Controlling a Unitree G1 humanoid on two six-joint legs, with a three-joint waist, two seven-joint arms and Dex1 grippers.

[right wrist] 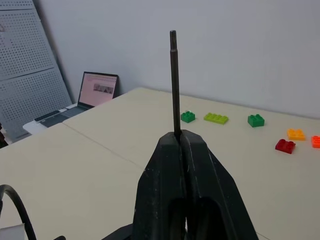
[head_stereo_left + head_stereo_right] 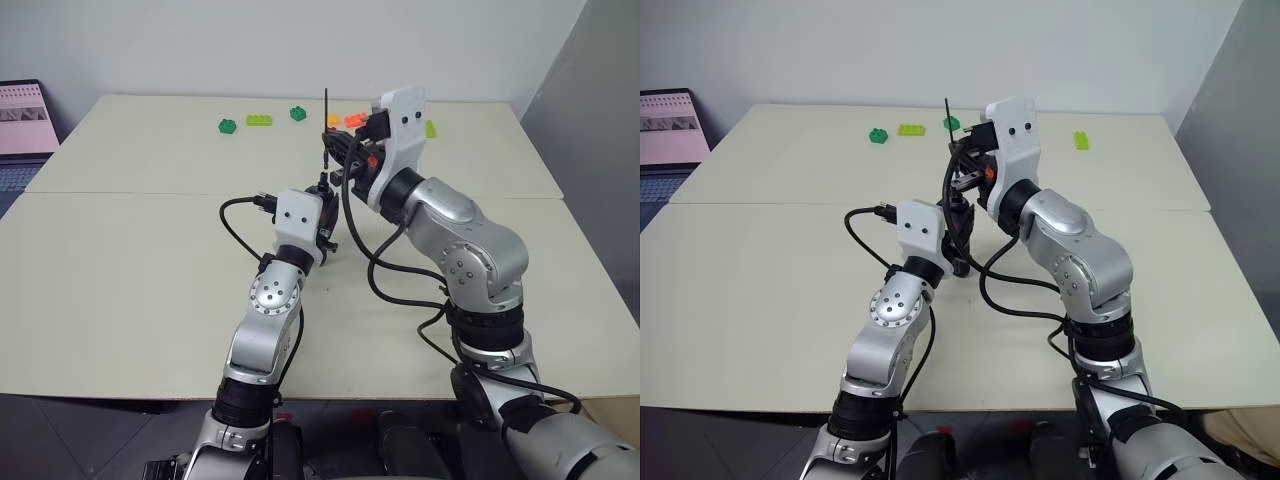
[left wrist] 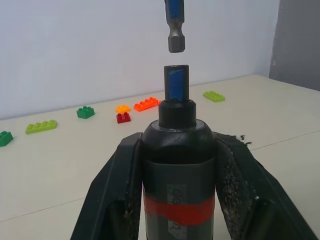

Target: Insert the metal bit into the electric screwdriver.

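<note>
I hold the slim dark screwdriver (image 3: 178, 175) upright in my left claw (image 3: 178, 200), clamped around its red-banded body, and the thin metal bit (image 1: 174, 82) pinched in my right claw (image 1: 181, 137). The bit's hexagonal end hangs just above the screwdriver's blue socket, not yet touching, so this is the alignment step. Next I judge it needs a straight, centred descent.

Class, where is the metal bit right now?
The metal bit stands upright in the right gripper, its lower end just above the electric screwdriver.
</note>
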